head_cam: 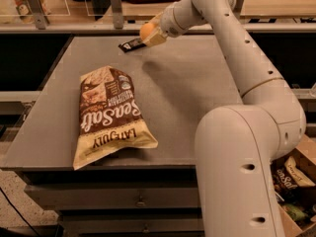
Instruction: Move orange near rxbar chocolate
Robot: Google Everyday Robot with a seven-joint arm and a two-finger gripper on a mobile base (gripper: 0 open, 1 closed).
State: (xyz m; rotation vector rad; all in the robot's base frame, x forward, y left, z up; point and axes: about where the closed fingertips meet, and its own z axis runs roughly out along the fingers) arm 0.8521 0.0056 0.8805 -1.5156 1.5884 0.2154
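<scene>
The orange [146, 31] is a small round fruit held in my gripper [150, 34] over the far part of the grey table [197, 93]. The gripper is shut on the orange and hangs just right of and slightly above the rxbar chocolate [130, 45], a flat black bar lying near the table's back edge. The orange is very close to the bar's right end; I cannot tell whether it touches the table.
A large brown-and-cream chip bag [109, 115] lies on the front left of the table. My white arm [247, 58] reaches over the right side. A box of snack bags [291, 191] sits on the floor at right. A shelf rail runs behind the table.
</scene>
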